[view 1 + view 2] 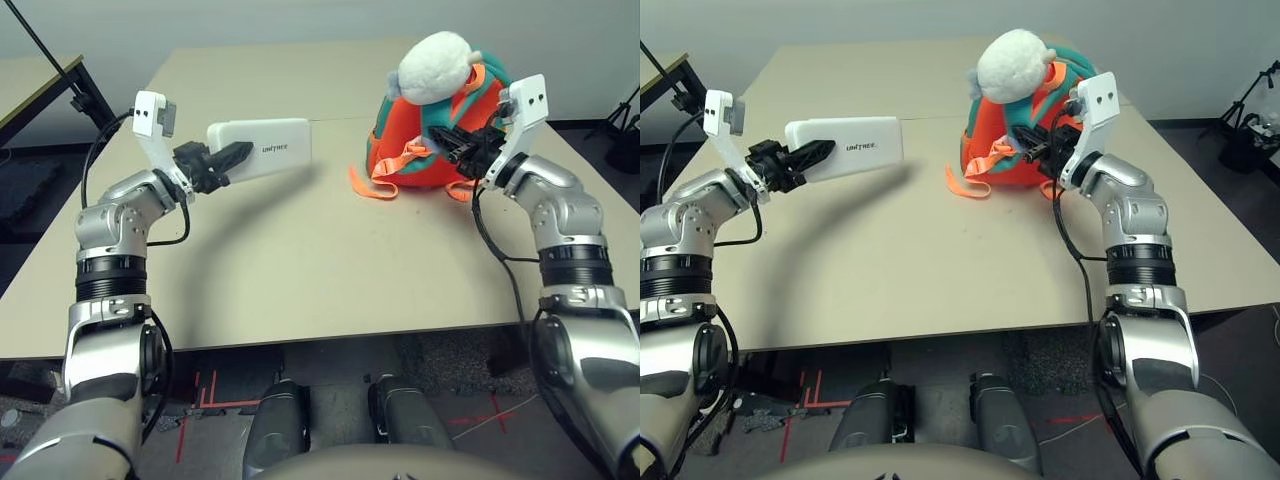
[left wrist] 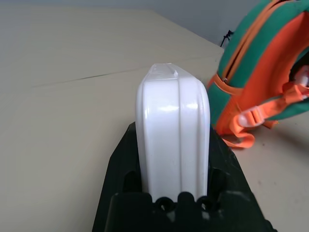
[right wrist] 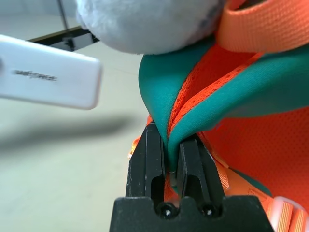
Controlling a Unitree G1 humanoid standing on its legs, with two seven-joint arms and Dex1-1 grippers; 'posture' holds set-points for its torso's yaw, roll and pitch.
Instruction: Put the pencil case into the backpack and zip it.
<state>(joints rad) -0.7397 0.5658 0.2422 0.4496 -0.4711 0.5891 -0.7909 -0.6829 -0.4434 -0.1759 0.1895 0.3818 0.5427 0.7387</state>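
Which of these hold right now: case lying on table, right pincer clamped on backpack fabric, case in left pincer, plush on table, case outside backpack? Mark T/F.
1. Pencil case lies on the table. False: it's held above it.
2. Right pincer grips teal backpack fabric. True.
3. Left pincer grips the pencil case. True.
4. Plush sits on the table. False: it's at the backpack's top.
5. Pencil case is outside the backpack. True.

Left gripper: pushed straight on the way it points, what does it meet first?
Probably the backpack, met by the held pencil case's far end, though depth is unclear.
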